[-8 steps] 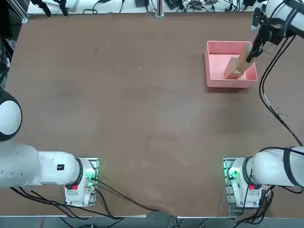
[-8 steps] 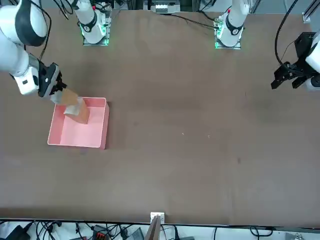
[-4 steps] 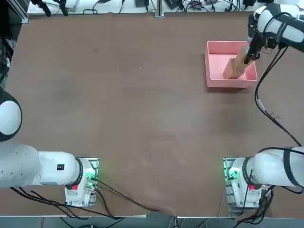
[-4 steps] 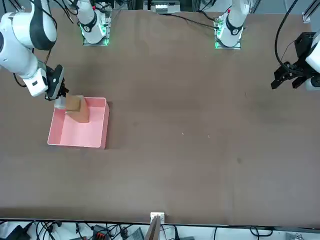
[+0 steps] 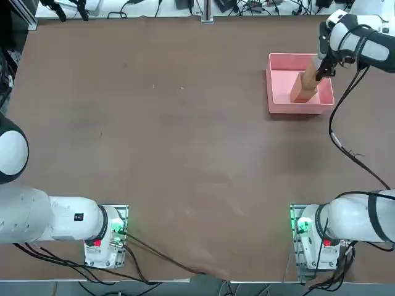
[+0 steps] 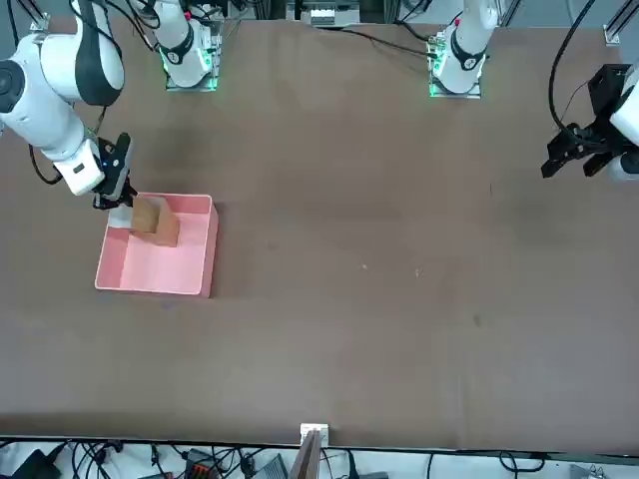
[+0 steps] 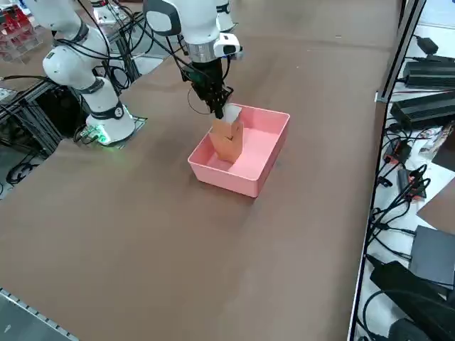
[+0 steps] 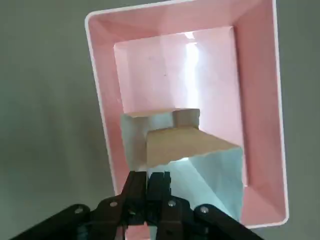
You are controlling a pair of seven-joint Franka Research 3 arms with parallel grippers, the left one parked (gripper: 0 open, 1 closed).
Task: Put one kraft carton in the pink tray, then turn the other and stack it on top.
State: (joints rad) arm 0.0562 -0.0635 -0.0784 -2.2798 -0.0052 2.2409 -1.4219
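Note:
The pink tray [image 5: 297, 57] sits at the table's far right. Two kraft cartons stand in it as a stack [image 5: 303, 86], toward the tray's right wall. In the wrist view the upper carton [image 8: 186, 142] shows a tan top and a pale face, and it rests on the lower carton [image 8: 150, 121], whose pale face shows behind it. My right gripper [image 5: 320, 72] hangs at the stack's upper right edge, shut, with the upper carton's thin edge between its fingers [image 8: 150, 186]. From the side, the gripper [image 7: 217, 107] is right beside the top of the stack [image 7: 227, 138].
The tray's floor [image 6: 150, 265] is bare on the side toward the table's far edge and toward the middle. A cable [image 5: 345, 129] trails from my right arm along the right table edge. Power bricks and wires [image 7: 426, 106] lie beyond the far edge.
The upper carton leaned out over the tray's right wall; it now stands squarer on the lower one. My right wrist has swung in over the tray, fingers still at the carton's top edge.

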